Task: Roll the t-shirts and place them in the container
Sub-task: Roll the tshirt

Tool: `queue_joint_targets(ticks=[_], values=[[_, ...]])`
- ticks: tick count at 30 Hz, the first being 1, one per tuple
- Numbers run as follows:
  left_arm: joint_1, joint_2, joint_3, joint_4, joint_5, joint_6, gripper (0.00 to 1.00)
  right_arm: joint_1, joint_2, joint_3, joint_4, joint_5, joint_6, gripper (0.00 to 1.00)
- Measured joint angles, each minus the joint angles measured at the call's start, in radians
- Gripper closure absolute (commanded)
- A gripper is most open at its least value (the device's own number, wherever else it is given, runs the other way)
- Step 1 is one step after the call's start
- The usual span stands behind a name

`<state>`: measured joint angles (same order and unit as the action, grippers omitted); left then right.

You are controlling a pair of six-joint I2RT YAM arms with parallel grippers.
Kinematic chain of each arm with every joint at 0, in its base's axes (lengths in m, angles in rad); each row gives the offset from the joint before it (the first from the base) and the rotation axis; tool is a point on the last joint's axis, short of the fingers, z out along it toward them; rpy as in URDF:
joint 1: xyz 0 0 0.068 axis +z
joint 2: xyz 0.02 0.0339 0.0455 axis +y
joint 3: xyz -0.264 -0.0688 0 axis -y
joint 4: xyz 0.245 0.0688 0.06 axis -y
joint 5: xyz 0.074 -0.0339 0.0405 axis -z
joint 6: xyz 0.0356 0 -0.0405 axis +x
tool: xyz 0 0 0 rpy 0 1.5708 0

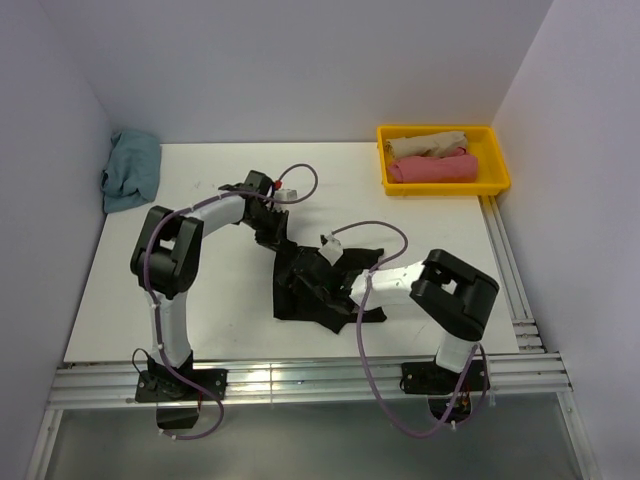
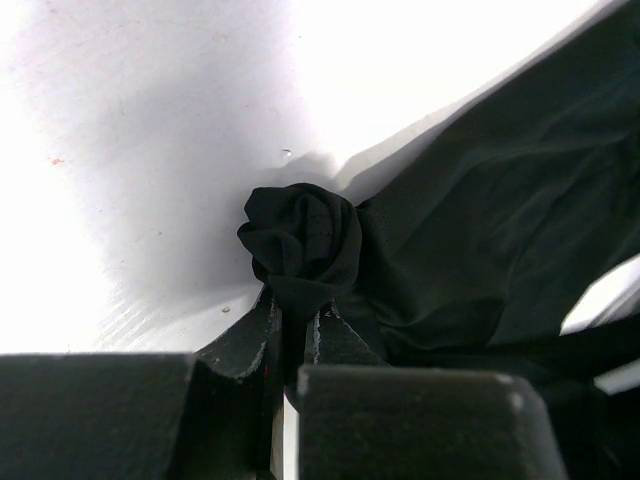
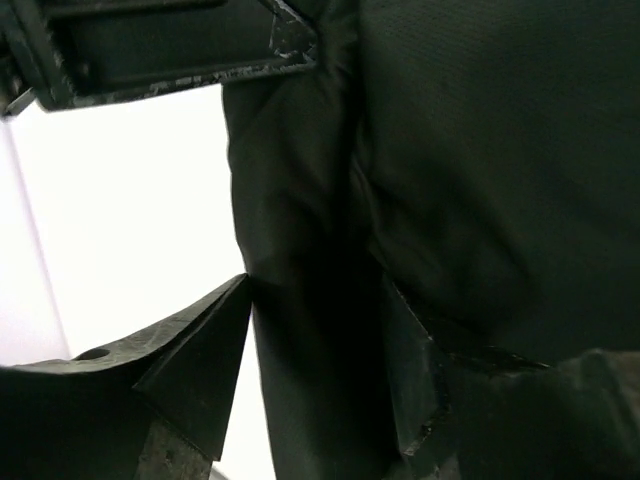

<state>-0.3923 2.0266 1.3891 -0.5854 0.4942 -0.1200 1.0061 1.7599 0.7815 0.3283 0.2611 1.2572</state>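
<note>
Left gripper (image 2: 295, 322), with the teal t-shirt (image 1: 130, 170) heaped well off to its left by the back wall, is pinched nearly closed on a bunched knot (image 2: 300, 235) of the black t-shirt (image 1: 310, 290). Only a sliver of gap, and it's full of cloth. The shirt lies crumpled mid-table (image 1: 225, 300) between the two arms, not flat and not a tidy roll yet.

Right gripper (image 3: 310, 370): jaws stand apart with a thick fold of the same shirt filling the space. The wrist view is dark and too close, so I can't tell if it's actually clamped or just straddling.

Far right, yellow bin (image 1: 497, 165) holds a beige roll (image 1: 425, 145) and a pink roll (image 1: 432, 168).

My read on handling: light, limp knit with no stiffness. It will sag, bunch and unroll if let go. Best taken at an edge or hem, both grippers spaced apart, keeping it taut.
</note>
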Motion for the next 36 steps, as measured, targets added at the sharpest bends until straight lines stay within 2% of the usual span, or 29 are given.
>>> queue_joint_targets(ticks=[5,11,15,25,36], values=[[-0.023,-0.001,0.018,-0.026,-0.06,0.0,1.0,0.049,-0.041,0.154,-0.343,0.13,-0.077,0.38],[-0.043,-0.008,0.025,-0.034,-0.109,0.0,1.0,0.105,-0.04,0.367,-0.598,0.276,-0.15,0.39],[-0.05,-0.009,0.029,-0.041,-0.126,0.0,1.0,0.125,-0.004,0.469,-0.687,0.322,-0.19,0.4],[-0.056,-0.009,0.034,-0.047,-0.138,0.0,1.0,0.135,0.215,0.658,-0.845,0.376,-0.247,0.44],[-0.06,-0.009,0.038,-0.052,-0.145,0.0,0.97,0.152,0.297,0.717,-0.922,0.385,-0.256,0.49]])
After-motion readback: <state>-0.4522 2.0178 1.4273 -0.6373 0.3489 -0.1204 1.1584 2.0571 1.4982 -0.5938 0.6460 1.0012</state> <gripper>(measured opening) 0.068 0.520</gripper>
